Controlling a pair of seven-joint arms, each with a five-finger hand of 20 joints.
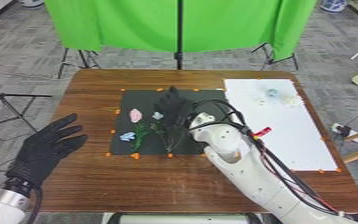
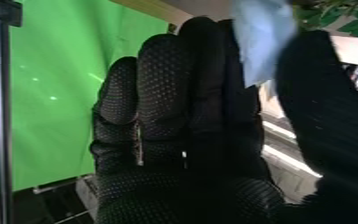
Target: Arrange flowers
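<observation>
In the head view, had the right hand (image 1: 173, 104) over the far middle part of the black mat (image 1: 127, 101), pointing away from the robot with fingers bent. In the right wrist view, showed that hand partly open, with bent fingers and the thumb set apart from them. Had a pale blue, petal-like piece (image 2: 262, 35) in the gap between thumb and fingers; could not tell from this whether pinched there or just lying beyond. Near it, beyond the thumb, showed green leaves (image 2: 340, 15)

On the mat, left of the right hand, had a pink flower (image 1: 135, 115), with a blue flower (image 1: 127, 136) nearer the robot and a green leafy stem (image 1: 140, 139) just beside the blue one. Had a pale flower (image 1: 158, 115) close to the right hand, with thin stems running toward the robot. Toward the far end of the white sheet (image 1: 278, 135), right of the mat, had a light blue flower (image 1: 273, 93) with small whitish blooms (image 1: 290, 101) beside it

Held the left hand (image 1: 42, 147) open and empty at the left side of the brown surface (image 1: 158, 180), well apart from the flowers
</observation>
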